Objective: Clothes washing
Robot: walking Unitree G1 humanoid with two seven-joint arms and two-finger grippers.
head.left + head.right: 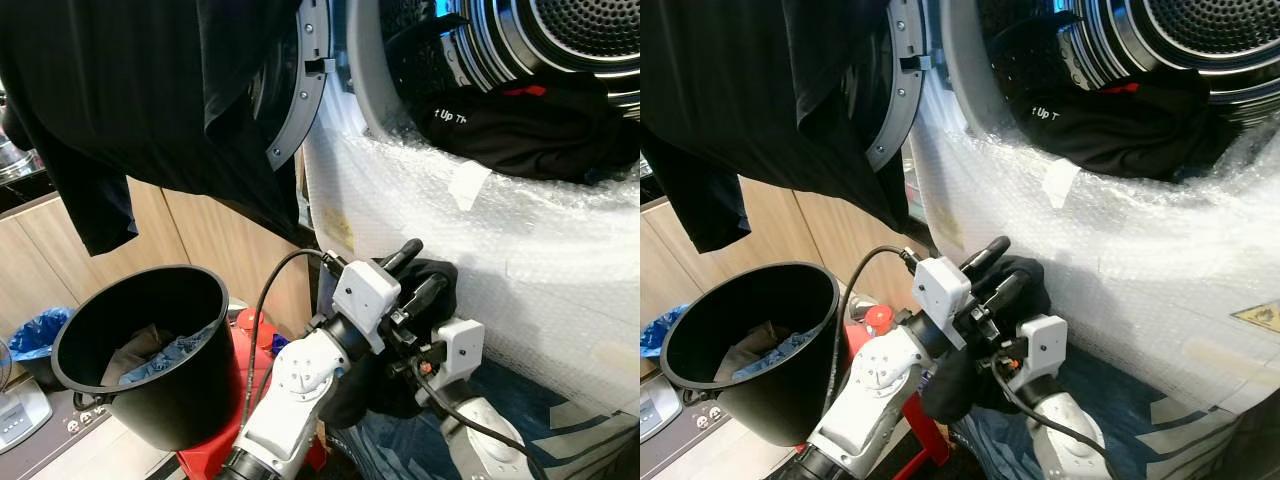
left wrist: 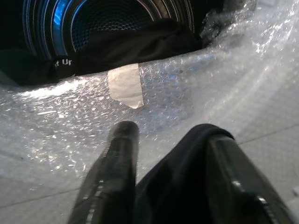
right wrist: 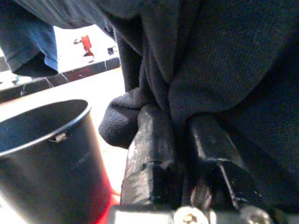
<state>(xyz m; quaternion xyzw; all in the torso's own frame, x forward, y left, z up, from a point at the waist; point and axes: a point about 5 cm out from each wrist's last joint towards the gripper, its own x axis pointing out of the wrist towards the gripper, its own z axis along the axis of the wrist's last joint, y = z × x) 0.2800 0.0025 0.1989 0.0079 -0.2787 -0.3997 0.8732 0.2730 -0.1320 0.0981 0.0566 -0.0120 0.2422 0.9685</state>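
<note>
Low in the centre of the head view, your right gripper (image 3: 180,135) pinches one bunched black garment (image 1: 435,285), your left gripper open around it, against the bubble-wrapped white washing machine front (image 1: 540,260). More black clothing (image 1: 530,125) lies in the open drum at upper right — the round black plastic bucket (image 1: 150,350) sits lower left.

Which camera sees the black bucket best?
The left eye view: the whole black bucket shows, rim open, with cloth inside. The right eye view shows its left edge too, and the right wrist view catches just part of its rim and wall.
</note>
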